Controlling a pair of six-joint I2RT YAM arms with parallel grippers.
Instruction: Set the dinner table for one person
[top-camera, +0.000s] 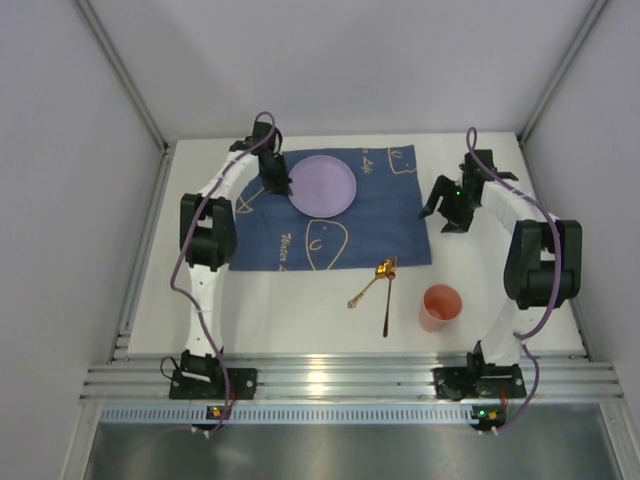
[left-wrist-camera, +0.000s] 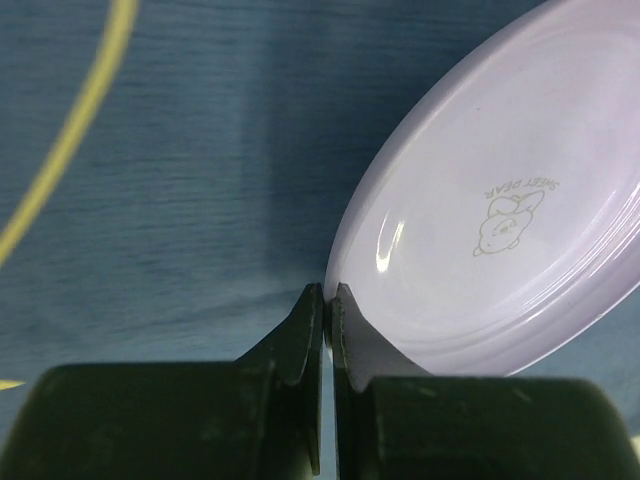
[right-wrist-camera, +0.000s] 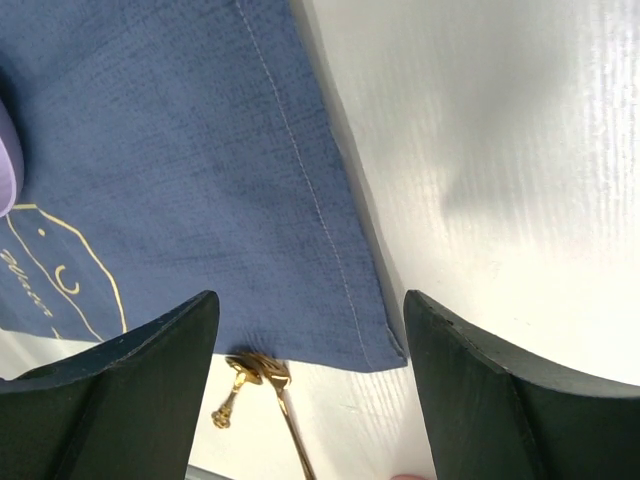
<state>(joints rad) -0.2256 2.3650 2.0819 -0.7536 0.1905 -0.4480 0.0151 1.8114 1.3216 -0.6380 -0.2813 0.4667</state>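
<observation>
Place-setting under way: the lilac plate (top-camera: 322, 185) is being held over the far half of the dark blue placemat (top-camera: 300, 235), which is covering the middle of the white dinner table (top-camera: 290, 320). L gripper (left-wrist-camera: 326, 300) is sitting clenched at the plate's left rim w/ the rim pinched betw. its fingers. R gripper (right-wrist-camera: 310, 305) is hanging released, holding nothing, just off the mat's right edge. Two gold utensils (top-camera: 378, 285) are lying crossed at the mat's near edge, an orange-pink cup (top-camera: 440, 305) near them. Plate step is still under way. Next move is prob. calling for the R arm to separate one utensil and lay it beside the plate.
</observation>
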